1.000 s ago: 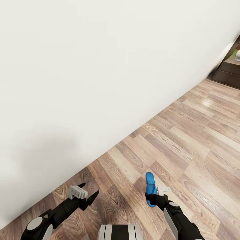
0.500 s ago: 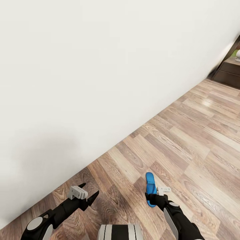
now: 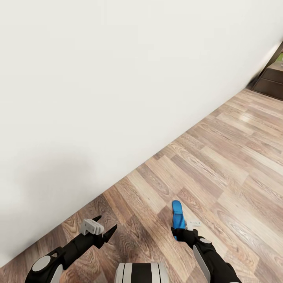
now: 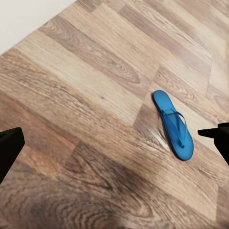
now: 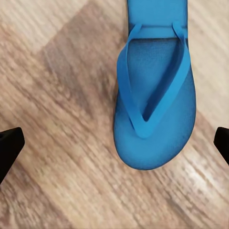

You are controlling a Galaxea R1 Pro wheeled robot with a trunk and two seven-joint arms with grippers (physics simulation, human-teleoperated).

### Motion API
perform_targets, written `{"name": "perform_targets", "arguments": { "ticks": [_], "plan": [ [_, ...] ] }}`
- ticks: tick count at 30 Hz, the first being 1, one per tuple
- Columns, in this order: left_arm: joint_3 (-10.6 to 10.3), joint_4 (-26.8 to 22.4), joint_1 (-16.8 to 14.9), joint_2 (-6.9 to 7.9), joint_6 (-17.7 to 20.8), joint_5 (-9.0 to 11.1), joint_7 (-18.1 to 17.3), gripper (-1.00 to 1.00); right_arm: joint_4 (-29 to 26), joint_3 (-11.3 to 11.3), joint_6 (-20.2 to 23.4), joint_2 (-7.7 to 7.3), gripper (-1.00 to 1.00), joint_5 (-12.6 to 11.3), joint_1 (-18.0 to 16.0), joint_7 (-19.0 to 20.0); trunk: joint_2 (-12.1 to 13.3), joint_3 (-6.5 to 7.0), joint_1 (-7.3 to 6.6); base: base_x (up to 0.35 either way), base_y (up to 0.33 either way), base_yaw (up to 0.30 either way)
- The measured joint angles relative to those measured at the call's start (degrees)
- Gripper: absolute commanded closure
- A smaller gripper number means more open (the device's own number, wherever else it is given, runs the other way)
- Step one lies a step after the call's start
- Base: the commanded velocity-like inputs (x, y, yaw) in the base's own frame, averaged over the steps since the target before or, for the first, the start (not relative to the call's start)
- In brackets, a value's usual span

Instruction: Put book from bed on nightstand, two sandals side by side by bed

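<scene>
Floor of light wood planks runs slantwise across the head view and meets a plain white wall that takes up the upper left. At the far right edge, where floor and wall meet, stands part of a dark brown cabinet with drawer fronts. Near the bottom edge the left gripper hangs above the planks, close to the wall's foot, its two dark fingers spread apart with nothing between them. To its right the right gripper sits over the near end of one blue sandal, which points toward the robot, well apart from the wall and from the cabinet. The top of the robot's trunk shows between the two arms.

In the left wrist view the left gripper is wide open, one dark fingertip at each side of the picture and bare planks between them. The blue sandal lies flat on the floor, straps up, near one fingertip but not touching it, with a strip of the white wall in a corner.

In the right wrist view the right gripper is also spread wide, its fingertips at either side. The blue sandal lies on the planks between them, toe end rounded, touched by neither finger.
</scene>
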Motion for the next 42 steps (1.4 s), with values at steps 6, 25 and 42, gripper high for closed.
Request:
{"name": "perform_targets", "arguments": {
  "ticks": [6,25,42],
  "plan": [
    [-0.1,0.0,0.0,0.0,0.0,0.1,0.0,-1.0,-0.3,0.0,0.0,0.07,-1.0,0.0,0.0,-0.1,0.0,0.0,0.0,0.0,0.0,0.0],
    [-0.1,0.0,0.0,0.0,0.0,0.1,-0.1,-1.0,-2.9,0.0,0.0,0.0,-1.0,0.0,0.0,-0.1,0.0,0.0,0.0,0.076,0.0,0.0],
    [-0.2,0.0,0.0,0.0,0.0,0.0,-0.1,-1.0,-2.9,0.0,0.0,0.0,-1.0,0.0,0.0,-0.1,0.0,0.0,0.0,0.053,-0.025,0.0]
  ]
}}
